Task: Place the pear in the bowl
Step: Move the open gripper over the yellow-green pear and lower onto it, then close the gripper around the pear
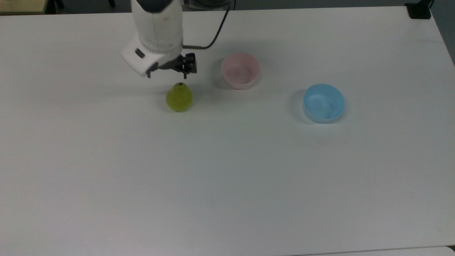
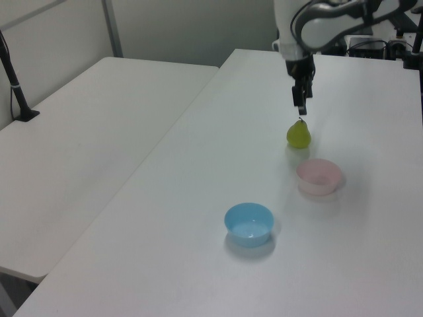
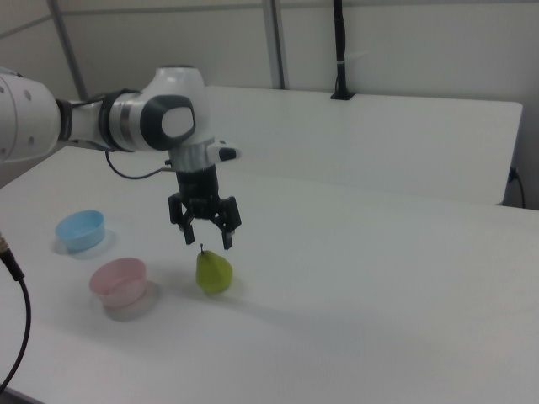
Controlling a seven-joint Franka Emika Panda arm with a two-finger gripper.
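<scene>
Directly above the pear (image 3: 214,272), the gripper (image 3: 207,238) hangs with its two fingers spread apart and pointing down, holding nothing; the fingertips sit just over the stem and do not touch the fruit. In the top view the gripper (image 1: 166,73) lies toward the surface's far edge, with the white arm (image 1: 156,28) reaching in from that edge. The pear (image 1: 179,97) stands upright on the white table (image 1: 227,170), stem spot uppermost, apart from both bowls. Near it, toward the top view's right and slightly closer to the far edge, rests the bowl (image 1: 240,70), pale pink and empty. Farther toward the top view's right stands the light blue bowl (image 1: 324,103), also empty and well apart from the pear. In the left view the order runs pear (image 2: 299,134), bowl (image 2: 319,176), light blue bowl (image 2: 249,224) from far to near.
</scene>
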